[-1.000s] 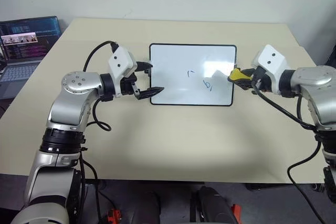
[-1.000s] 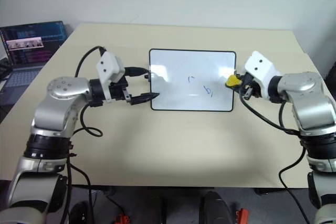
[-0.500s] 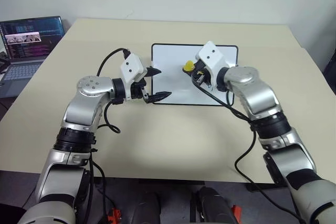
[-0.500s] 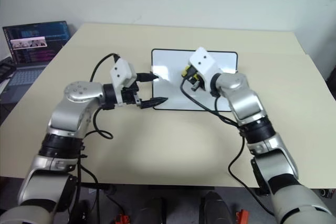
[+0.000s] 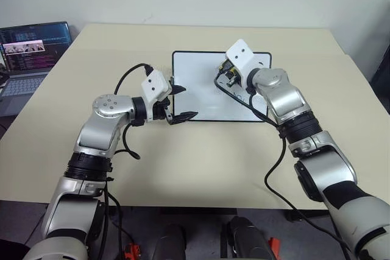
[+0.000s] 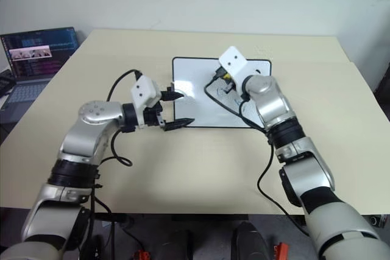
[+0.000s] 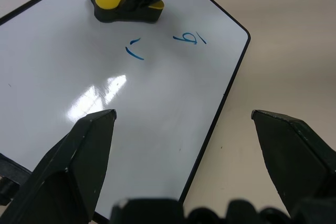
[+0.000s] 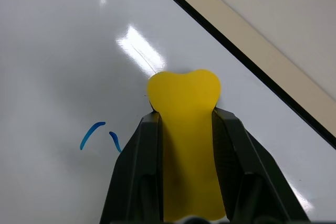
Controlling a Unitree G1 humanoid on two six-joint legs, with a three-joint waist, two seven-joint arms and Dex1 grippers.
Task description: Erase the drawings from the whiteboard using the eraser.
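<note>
1. Left eye view gives me the biggest thing first: the glossy white rectangular whiteboard with its thin dark frame (image 5: 201,105) lying flat on the beige table (image 5: 201,150). I judge it light and slick, likely to slide under a wipe, so it wants bracing at its near-left edge.
2. My left gripper (image 5: 181,103) sits at that edge, jaws spread wide with nothing between them, one black finger on either side of the frame's corner.
3. My right gripper (image 8: 184,129) has its jaws clamped on the small yellow block eraser with a dark underside (image 8: 184,103), gripped along its long sides. It looks light and slightly soft, so I would press only gently.
4. Smallest, the thin blue marker drawings (image 7: 135,51) lie just beside the eraser, unwiped.
</note>
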